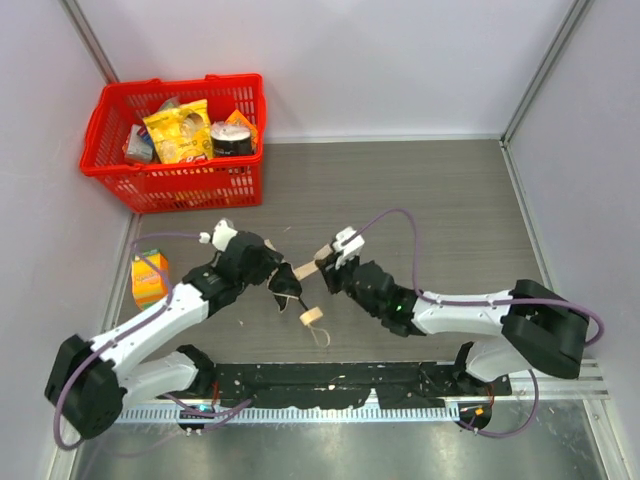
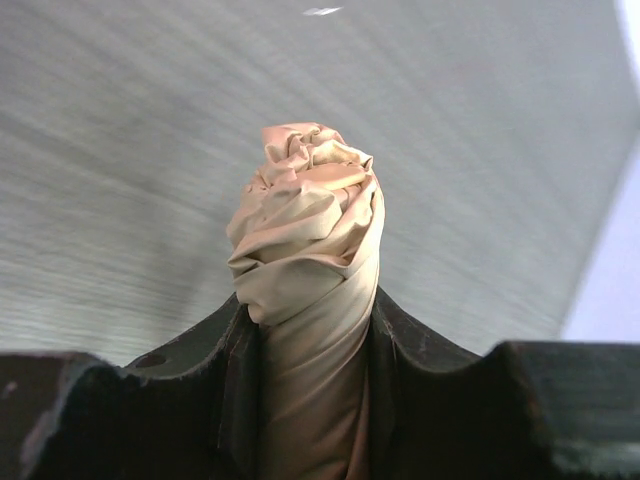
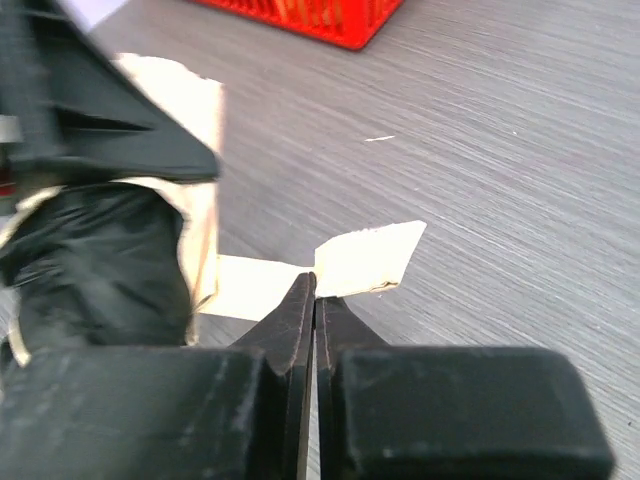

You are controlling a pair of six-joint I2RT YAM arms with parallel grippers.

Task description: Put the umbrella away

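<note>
Handle (image 1: pixel 311 317) of the umbrella (image 2: pixel 305 220) shows nearest the arm bases, over the middle of the bench (image 1: pixel 420 200). Just beyond it, the left end effector (image 2: pixel 310 330) is clamped on the rolled beige canopy, and the right end effector (image 3: pixel 315 290) has its fingers pressed together on the strap (image 3: pixel 365 258). A red basket (image 1: pixel 170 185) sits at the far left.

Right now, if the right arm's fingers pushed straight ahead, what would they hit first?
The right fingers are shut on the umbrella strap, so that comes first. Beyond it looks like bare table, then probably the red basket, though depth is unclear.
</note>
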